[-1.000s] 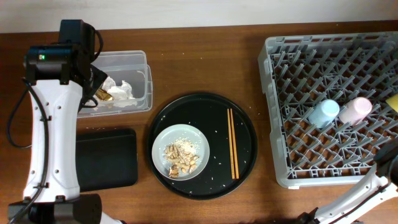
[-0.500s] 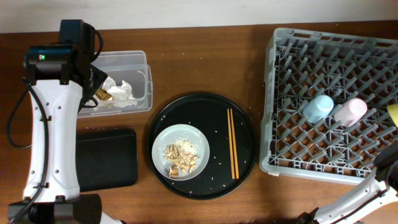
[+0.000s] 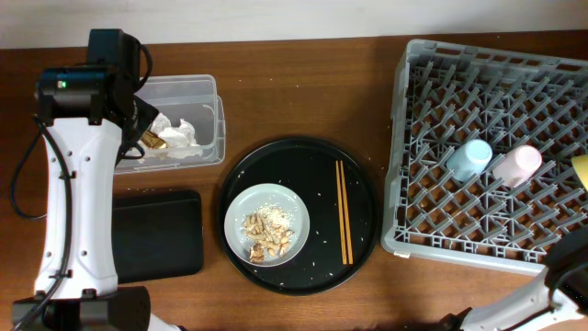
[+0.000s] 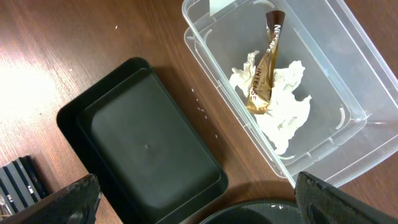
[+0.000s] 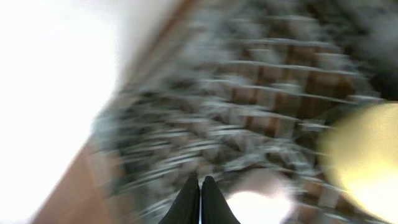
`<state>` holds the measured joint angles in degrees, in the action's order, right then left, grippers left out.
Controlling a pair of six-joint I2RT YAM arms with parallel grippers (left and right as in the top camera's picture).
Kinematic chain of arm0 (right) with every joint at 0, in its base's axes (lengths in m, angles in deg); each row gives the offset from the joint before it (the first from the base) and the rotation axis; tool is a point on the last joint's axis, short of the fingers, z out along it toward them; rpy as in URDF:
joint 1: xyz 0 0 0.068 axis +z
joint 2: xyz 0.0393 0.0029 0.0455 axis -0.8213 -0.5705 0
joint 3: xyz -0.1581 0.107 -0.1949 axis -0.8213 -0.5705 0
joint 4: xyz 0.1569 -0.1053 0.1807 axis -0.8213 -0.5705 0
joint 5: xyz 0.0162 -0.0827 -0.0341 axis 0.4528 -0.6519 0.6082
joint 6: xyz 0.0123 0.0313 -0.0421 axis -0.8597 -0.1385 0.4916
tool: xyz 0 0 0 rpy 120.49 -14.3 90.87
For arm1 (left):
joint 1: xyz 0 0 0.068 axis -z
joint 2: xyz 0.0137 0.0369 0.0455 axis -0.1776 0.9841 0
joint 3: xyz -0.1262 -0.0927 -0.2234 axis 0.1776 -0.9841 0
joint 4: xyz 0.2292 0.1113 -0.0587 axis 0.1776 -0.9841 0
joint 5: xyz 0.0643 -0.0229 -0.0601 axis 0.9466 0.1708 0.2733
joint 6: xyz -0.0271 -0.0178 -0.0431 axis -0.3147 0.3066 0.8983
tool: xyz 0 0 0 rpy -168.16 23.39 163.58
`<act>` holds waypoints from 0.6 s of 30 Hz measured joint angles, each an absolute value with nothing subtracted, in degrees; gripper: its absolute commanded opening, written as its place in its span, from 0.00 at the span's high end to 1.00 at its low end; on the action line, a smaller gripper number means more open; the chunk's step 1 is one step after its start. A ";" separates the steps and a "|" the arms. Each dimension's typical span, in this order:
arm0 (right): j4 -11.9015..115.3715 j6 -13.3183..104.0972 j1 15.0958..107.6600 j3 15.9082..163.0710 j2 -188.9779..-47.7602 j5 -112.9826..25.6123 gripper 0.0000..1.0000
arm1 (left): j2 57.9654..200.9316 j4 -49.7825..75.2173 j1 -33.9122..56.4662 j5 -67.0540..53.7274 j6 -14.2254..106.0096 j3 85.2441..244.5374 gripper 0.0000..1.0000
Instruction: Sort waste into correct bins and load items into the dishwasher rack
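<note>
The grey dishwasher rack [image 3: 459,83] fills the right side and sits slightly askew. A light blue cup [image 3: 469,159] and a pink cup [image 3: 516,165] lie in it, with a yellow bowl [image 3: 581,167] at the frame's edge. On the round black tray [image 3: 299,156] are a pale grey bowl [image 3: 241,207] of food scraps [image 3: 267,232] and brown chopsticks [image 3: 343,212]. The clear tub [image 4: 348,81] holds white tissue [image 4: 283,106] and a brown stick packet [image 4: 264,71]. My left gripper [image 4: 199,210] hangs open high above the tub and the black rectangular tray [image 4: 149,149]. My right gripper [image 5: 200,193] is shut and empty over the blurred rack [image 5: 249,112].
White grains lie scattered on the round tray and on the wood near it. My left arm [image 3: 83,184] stretches along the table's left side over the tub's end. Part of my right arm [image 3: 570,267] shows at the bottom right corner, beside the rack's near edge.
The rack has swung: its near left corner moved left and slightly back, and the cups shifted with it. My right arm has risen. The left arm is still.
</note>
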<state>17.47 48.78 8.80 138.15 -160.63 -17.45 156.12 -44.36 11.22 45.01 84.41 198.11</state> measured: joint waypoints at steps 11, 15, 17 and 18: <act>3.66 49.26 40.03 138.15 -156.52 -36.22 0.02 | 156.12 -44.38 11.22 45.01 84.41 198.11 0.01; 3.03 49.41 50.31 138.15 -156.56 -43.13 0.02 | 156.12 -44.36 11.22 45.03 84.41 198.11 0.01; 3.03 49.50 52.91 138.15 -156.85 -44.44 0.00 | 156.12 -44.36 11.22 45.03 84.41 198.11 0.01; 2.96 49.48 54.31 138.15 -157.48 -45.09 0.23 | 156.12 -44.36 11.22 45.03 84.41 198.11 0.01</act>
<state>2.96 49.48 54.31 138.15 -157.48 -45.09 156.12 -44.36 11.22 45.03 84.41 198.11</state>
